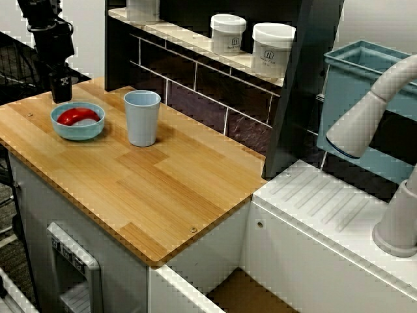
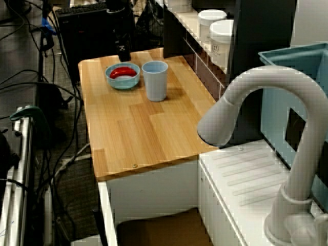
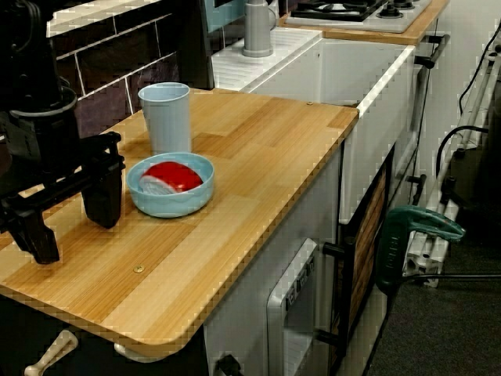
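Hangs low over wooden play-kitchen countertop [image 1: 163, 189] with black gripper [image 3: 70, 219] spread wide, gripping nothing, just beside light-blue bowl [image 3: 178, 205] holding red pepper [image 3: 176, 176]. Nearby, blue cup [image 3: 166, 117]; beyond, dark tiled backsplash [image 1: 195, 91], white faucet [image 2: 266, 102].
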Robot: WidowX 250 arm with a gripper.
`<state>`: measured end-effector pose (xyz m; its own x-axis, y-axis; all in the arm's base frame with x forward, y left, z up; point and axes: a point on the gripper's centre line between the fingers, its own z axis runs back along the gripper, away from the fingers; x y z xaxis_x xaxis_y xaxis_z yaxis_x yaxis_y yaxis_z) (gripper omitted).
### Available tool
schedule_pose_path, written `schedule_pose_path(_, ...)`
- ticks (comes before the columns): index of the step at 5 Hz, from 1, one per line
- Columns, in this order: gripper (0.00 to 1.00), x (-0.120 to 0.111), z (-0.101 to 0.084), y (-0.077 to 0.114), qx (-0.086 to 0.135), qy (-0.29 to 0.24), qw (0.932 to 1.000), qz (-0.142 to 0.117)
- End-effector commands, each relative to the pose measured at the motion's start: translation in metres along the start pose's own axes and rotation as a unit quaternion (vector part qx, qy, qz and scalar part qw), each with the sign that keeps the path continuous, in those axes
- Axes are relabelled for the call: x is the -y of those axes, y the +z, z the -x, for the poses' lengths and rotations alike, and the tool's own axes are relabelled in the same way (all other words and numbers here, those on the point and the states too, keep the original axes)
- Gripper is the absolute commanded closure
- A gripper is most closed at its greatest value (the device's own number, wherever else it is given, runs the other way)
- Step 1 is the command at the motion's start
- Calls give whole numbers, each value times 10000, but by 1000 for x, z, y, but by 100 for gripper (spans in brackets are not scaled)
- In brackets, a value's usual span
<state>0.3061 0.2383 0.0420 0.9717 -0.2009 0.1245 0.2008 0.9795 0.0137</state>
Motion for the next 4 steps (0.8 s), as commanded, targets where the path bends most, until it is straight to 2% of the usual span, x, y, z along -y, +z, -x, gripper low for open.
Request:
schedule_pose_path(1, 0, 38, -6, 24, 112, -402, 9991, 50)
schedule_pose_path(3, 0, 80, -5, 27, 117, -588, 9980, 209)
schedule_pose_path(4, 0, 96, -1, 31, 199, -674, 9971, 277)
